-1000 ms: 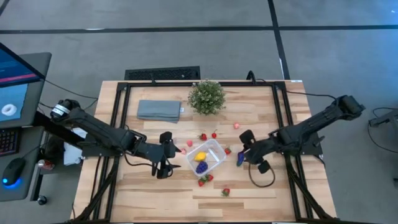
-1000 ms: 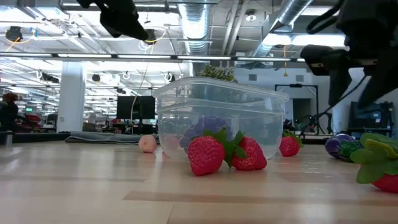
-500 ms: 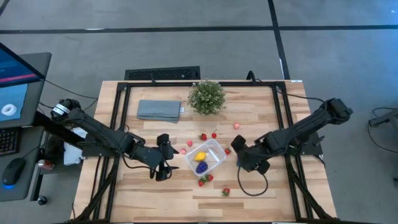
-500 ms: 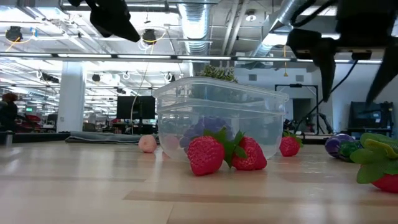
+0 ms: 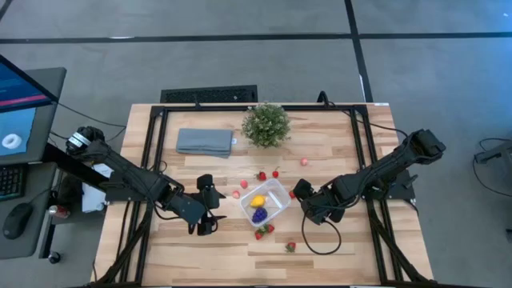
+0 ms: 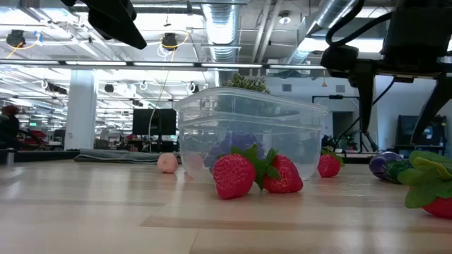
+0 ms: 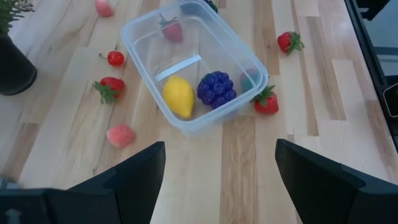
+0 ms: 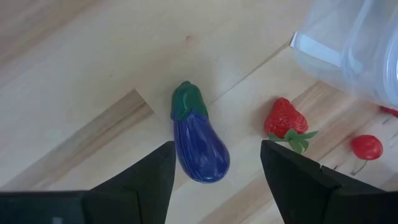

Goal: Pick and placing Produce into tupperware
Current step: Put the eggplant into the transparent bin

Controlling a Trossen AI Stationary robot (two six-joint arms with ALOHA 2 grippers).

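The clear tupperware (image 5: 266, 202) stands mid-table with a yellow piece (image 7: 178, 98) and a dark purple piece (image 7: 216, 89) inside. Red strawberries (image 7: 266, 101) and small pink-red pieces (image 7: 120, 134) lie loose around it. A purple eggplant (image 8: 199, 143) lies flat on the wood to the box's right. My right gripper (image 8: 216, 146) hangs open over it, pointing steeply down, one finger on each side and apart from it. Left of the box, my left gripper (image 5: 210, 210) hovers open above the table with nothing between its fingers.
A bushy potted plant (image 5: 266, 124) and a folded grey-blue cloth (image 5: 205, 142) sit toward the far edge. Two strawberries (image 5: 263, 231) lie against the box's near side, and another (image 5: 290, 246) lies nearer the front. Black frame rails (image 5: 148, 160) run along the table's sides.
My right gripper has stayed almost in place over the eggplant. It has tipped further down, rolled, and opened wider. My left gripper has drifted a little toward the near left. The eggplant has stayed where it lay.
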